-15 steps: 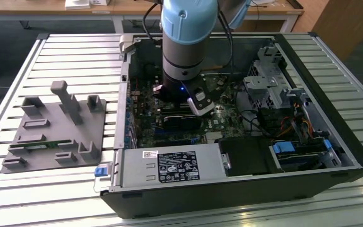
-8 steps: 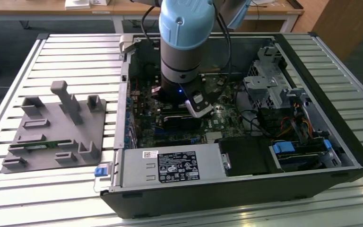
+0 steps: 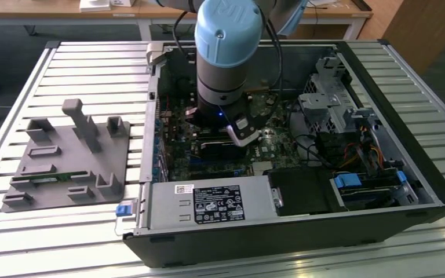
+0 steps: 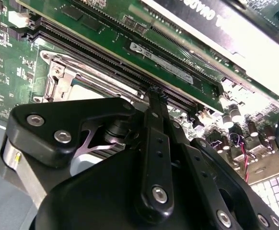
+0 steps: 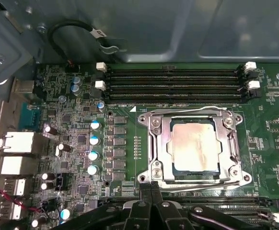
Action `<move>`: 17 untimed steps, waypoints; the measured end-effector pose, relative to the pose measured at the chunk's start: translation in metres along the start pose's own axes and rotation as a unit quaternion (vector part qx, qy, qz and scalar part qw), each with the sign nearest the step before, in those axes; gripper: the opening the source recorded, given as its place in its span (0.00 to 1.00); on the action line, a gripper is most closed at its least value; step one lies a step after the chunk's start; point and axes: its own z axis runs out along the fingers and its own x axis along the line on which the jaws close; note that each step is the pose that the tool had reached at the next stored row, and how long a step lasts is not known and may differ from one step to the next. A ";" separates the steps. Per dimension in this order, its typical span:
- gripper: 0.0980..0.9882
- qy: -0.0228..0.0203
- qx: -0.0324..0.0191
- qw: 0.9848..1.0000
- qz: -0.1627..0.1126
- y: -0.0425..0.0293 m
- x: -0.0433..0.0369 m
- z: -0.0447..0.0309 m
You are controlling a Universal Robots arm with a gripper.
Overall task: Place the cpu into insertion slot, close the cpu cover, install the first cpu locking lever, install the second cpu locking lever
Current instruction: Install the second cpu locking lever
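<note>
cpu (image 5: 195,146): seated in insertion slot (image 5: 164,178), under closed cpu cover (image 5: 159,150); thin, fragile.
claw (image 5: 151,186): fingers together, empty, at cover's edge.
levers: thin, springy wire.

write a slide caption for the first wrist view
Gripper poised at the edge of the socket, cpu seated under the closed cover.
</note>
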 end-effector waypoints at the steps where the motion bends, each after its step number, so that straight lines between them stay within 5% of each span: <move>1: 0.01 0.000 -0.001 1.000 0.000 -0.0002 0.0001 0.0004; 10: 0.01 0.000 -0.014 1.000 0.000 -0.0014 0.0019 0.0042; 17: 0.01 0.000 -0.018 1.000 0.000 -0.0015 0.0058 0.0069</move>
